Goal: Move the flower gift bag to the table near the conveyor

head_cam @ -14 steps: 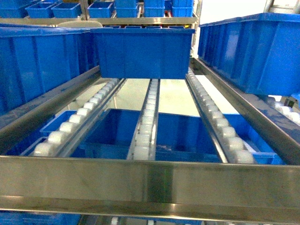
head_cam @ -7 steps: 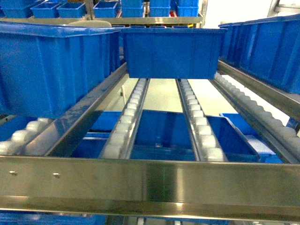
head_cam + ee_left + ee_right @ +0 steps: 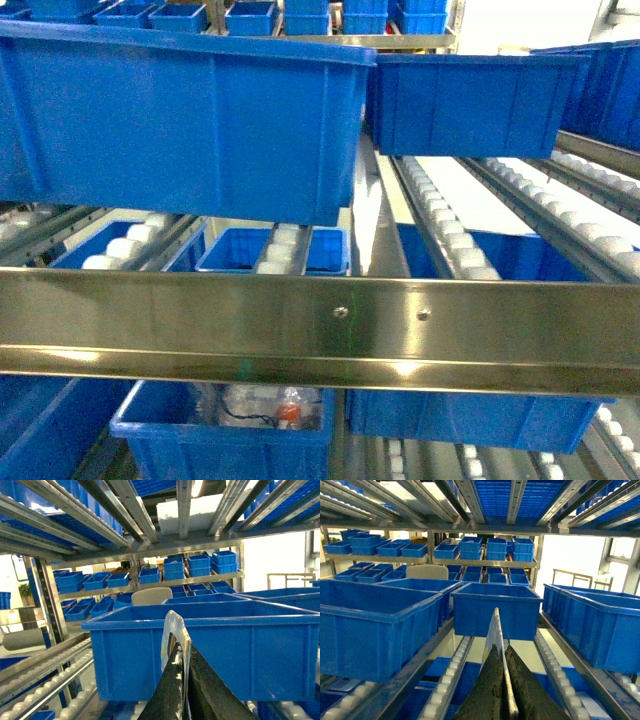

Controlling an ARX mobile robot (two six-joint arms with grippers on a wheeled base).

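Approach step — both sets of fingers, left and right, are empty before the conveyor; next, line up to pick the flower gift bag.

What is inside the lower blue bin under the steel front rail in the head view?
The lower blue bin holds clear plastic-wrapped items with an orange spot. The steel front rail covers the bin's back part, so anything further inside is hidden.

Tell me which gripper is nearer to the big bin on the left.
Left. The left gripper faces the bin just ahead; the right gripper is beside it, farther right.
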